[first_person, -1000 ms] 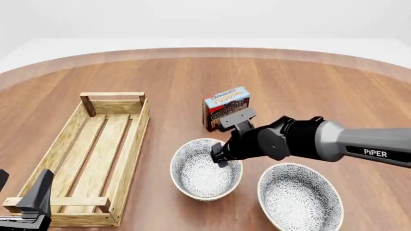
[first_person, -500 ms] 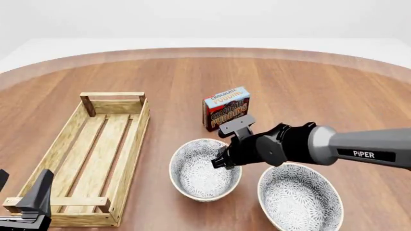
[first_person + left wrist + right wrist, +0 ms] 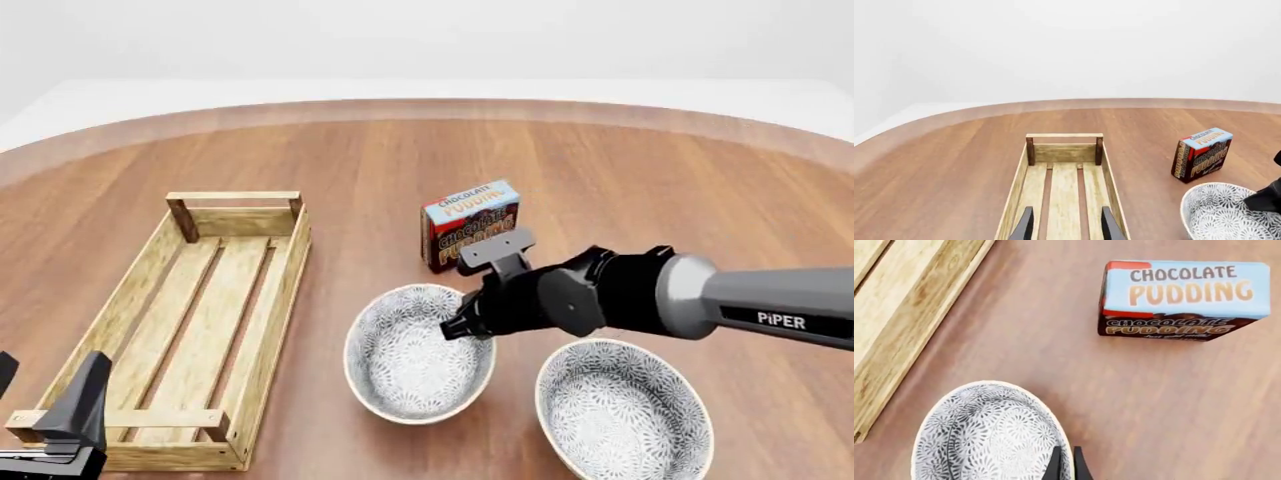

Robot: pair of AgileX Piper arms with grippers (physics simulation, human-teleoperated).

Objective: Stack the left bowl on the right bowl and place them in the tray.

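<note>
Bowls first: the right bowl [image 3: 625, 410] sits nearest the arms' side of the table, on the right in the front view, with a patterned grey-and-white inside and a pale rim. The left bowl [image 3: 418, 353] lies just beside it, a little farther forward and toward the table's middle, the two rims close but apart.

At the near left corner the left gripper [image 3: 54, 420] hangs over the near end of the tray [image 3: 271, 330]; its two dark fingers [image 3: 1026, 226] stand apart with nothing between them, as the left wrist view shows.

The right gripper [image 3: 467, 328] reaches in from the right, its grey arm marked PiPER, and its fingertips pinch the left bowl's far right rim (the right wrist view shows the two thin fingers [image 3: 1055, 465] pressed together over the rim's edge). That bowl's right side looks slightly raised off the wood, though I cannot tell for sure.

The tray, a long light-wood crate with slatted bottom, runs away from the near left corner, well apart from both bowls.

Farther on, beyond the left bowl, a chocolate pudding box [image 3: 470, 224] stands upright on the table [image 3: 641, 190].
</note>
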